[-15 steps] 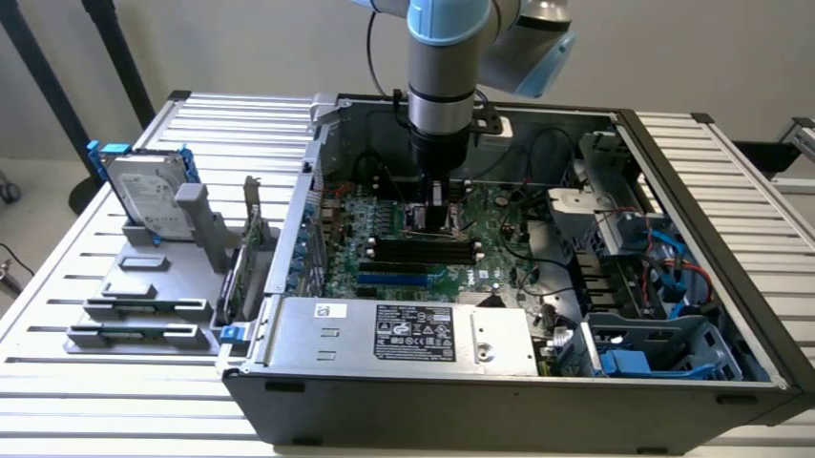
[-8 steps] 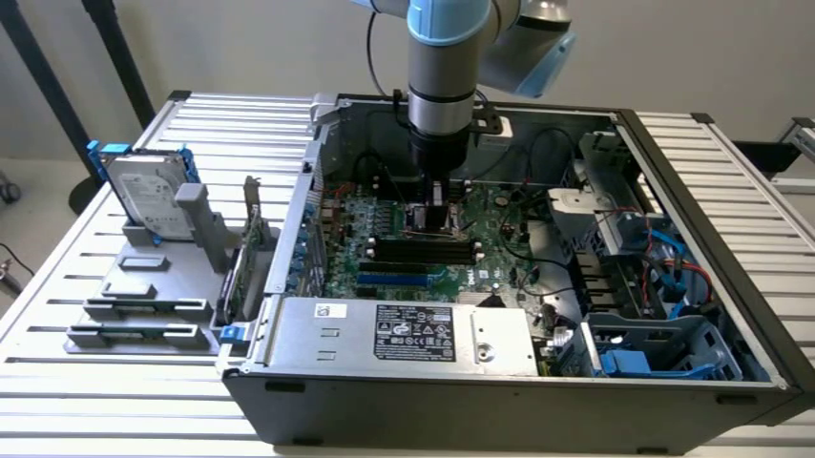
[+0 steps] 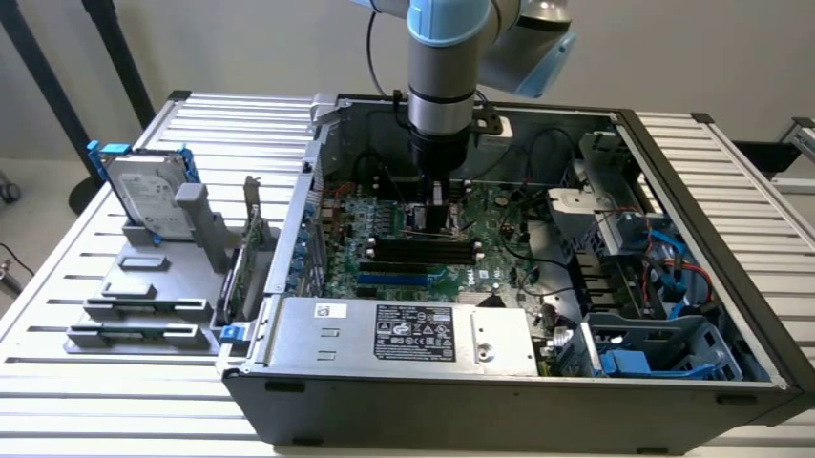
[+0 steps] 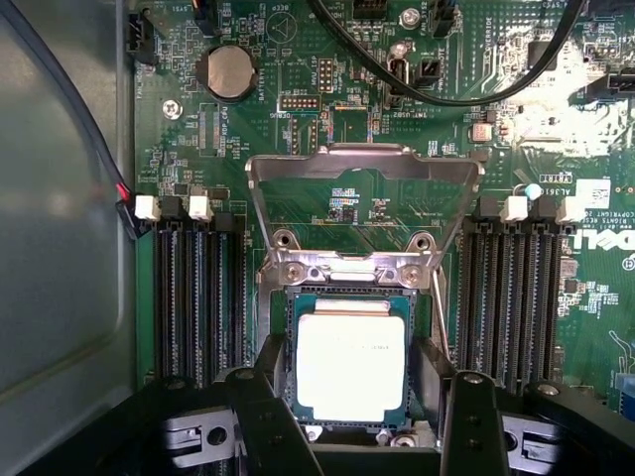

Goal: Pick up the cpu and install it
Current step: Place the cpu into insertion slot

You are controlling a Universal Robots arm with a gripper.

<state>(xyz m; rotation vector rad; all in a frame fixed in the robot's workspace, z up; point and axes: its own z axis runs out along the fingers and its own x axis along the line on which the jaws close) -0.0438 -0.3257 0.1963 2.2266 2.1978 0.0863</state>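
The cpu (image 4: 349,367), a small square chip with a silvery top plate, lies flat and square in the motherboard socket, below the raised metal load plate (image 4: 362,174). My gripper (image 4: 349,382) is low over the socket, and its black fingers (image 4: 266,397) stand open on either side of the chip, not touching it. In the exterior view my gripper (image 3: 433,218) reaches straight down into the open computer case, onto the green motherboard (image 3: 503,239).
Black memory slots (image 4: 193,297) flank the socket on both sides. Black cables (image 4: 446,94) cross the board beyond it. A grey power supply box (image 3: 421,334) fills the case's near side. A hard drive with blue rails (image 3: 147,196) stands in a rack at the exterior view's left.
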